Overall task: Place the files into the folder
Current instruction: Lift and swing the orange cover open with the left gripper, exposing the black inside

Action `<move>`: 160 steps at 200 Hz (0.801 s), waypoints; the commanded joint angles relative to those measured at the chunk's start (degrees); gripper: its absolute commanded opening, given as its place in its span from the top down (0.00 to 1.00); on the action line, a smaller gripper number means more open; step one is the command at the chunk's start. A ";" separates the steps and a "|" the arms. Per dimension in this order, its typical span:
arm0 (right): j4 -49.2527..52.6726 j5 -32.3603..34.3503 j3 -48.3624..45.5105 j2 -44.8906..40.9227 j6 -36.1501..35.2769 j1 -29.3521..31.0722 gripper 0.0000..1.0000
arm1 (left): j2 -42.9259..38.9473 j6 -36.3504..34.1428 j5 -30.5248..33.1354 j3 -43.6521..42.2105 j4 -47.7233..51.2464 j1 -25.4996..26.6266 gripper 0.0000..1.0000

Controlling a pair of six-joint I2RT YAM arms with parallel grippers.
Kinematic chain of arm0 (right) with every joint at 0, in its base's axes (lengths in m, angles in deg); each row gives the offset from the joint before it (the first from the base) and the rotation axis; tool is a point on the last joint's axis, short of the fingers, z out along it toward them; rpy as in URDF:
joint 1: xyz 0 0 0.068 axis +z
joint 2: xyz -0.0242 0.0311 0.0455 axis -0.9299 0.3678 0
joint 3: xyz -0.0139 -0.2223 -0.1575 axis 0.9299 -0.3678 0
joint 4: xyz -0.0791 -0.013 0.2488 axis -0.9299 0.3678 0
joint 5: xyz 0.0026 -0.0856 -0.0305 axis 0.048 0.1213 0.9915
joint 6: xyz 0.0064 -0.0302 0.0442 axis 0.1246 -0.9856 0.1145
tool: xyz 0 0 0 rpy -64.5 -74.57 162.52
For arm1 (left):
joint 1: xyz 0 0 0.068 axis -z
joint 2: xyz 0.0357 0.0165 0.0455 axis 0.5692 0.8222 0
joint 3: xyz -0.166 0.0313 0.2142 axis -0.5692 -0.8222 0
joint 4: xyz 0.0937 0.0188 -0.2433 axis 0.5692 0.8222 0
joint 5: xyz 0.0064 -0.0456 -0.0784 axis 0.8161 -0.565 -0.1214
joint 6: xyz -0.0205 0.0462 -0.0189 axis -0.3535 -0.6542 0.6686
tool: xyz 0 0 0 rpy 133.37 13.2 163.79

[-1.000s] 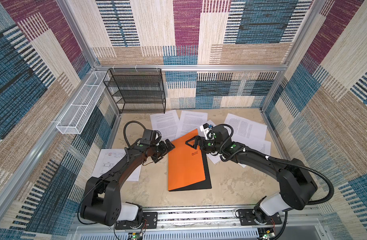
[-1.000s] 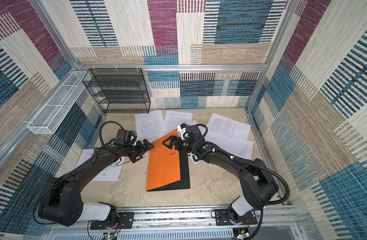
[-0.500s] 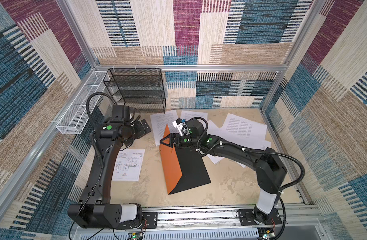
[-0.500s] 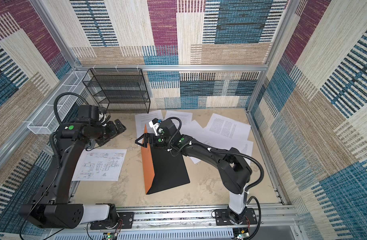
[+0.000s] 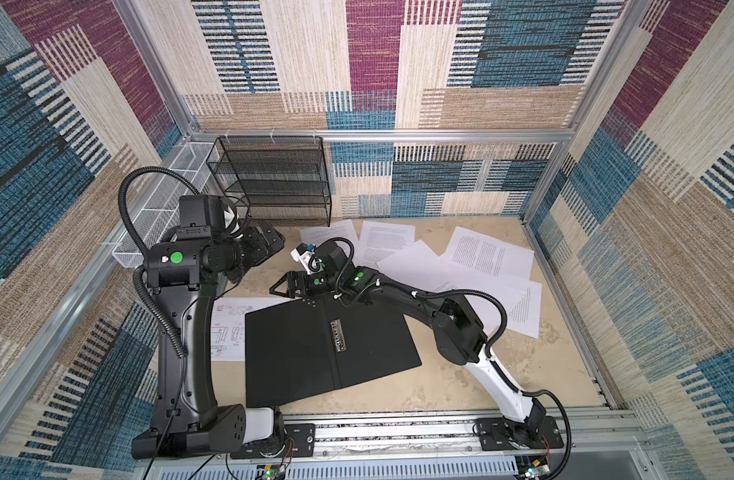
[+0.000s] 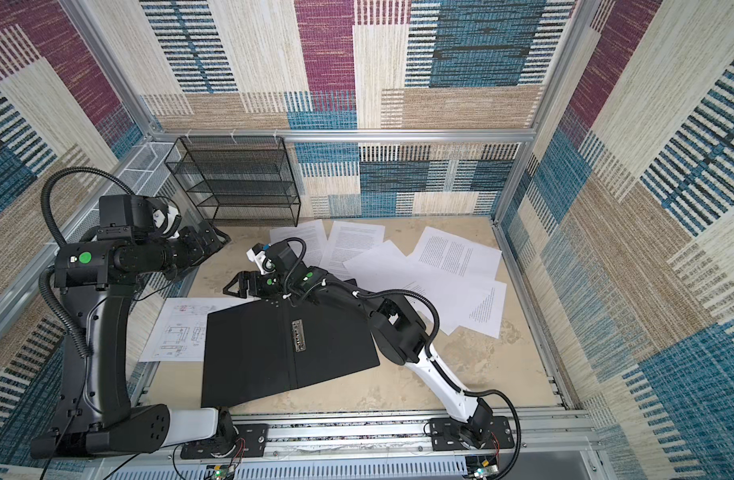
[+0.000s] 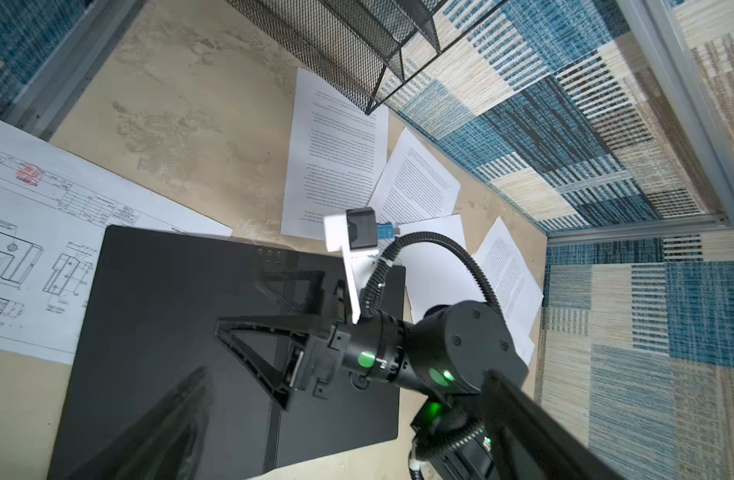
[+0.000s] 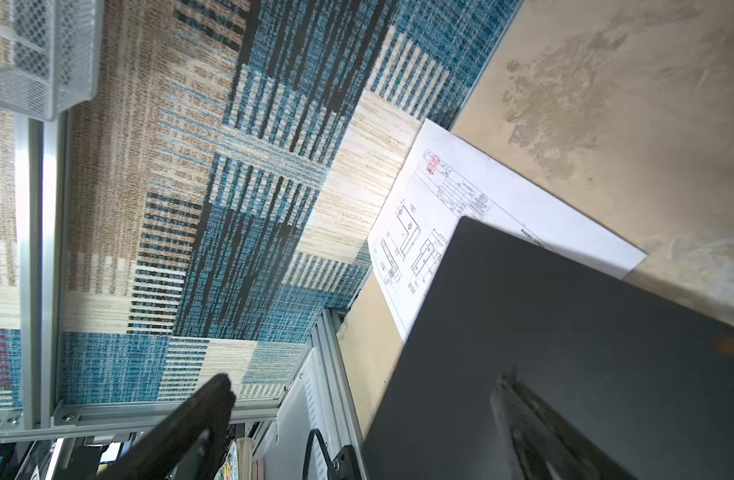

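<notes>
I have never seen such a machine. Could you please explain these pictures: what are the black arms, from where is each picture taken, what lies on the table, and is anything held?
These are two robot arms at a table, each ending in a two-fingered gripper. Two pictures look down from above; the other two come from cameras on the arms' wrists. On the table lies an open folder, black inside up, with a metal clip along its spine. It partly covers a sheet of drawings; sheets of printed text lie scattered beyond it. A black mesh rack stands at the back, a white basket hangs at the side. The left gripper and right gripper are both open and hold nothing.
</notes>
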 commanded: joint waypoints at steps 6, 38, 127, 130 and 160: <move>1.31 1.33 -3.49 -4.34 -3.19 -1.00 0.00 | -0.35 -3.44 -3.99 -3.93 0.83 -0.50 0.01; -3.76 5.35 -27.63 -17.86 -4.06 -6.02 0.00 | -6.24 -0.90 -8.17 -24.87 -9.32 -0.43 0.01; -8.41 13.43 -58.45 -27.97 -5.83 -10.23 0.31 | 5.56 6.27 -9.17 -54.70 -29.86 8.54 0.51; -8.75 13.45 -59.04 -28.05 -5.49 -10.38 0.33 | 6.39 6.34 -9.33 -54.83 -30.49 8.92 0.54; -11.26 14.16 -64.68 -29.74 -3.47 -12.78 0.49 | 12.88 7.37 -8.37 -55.35 -35.59 13.54 0.66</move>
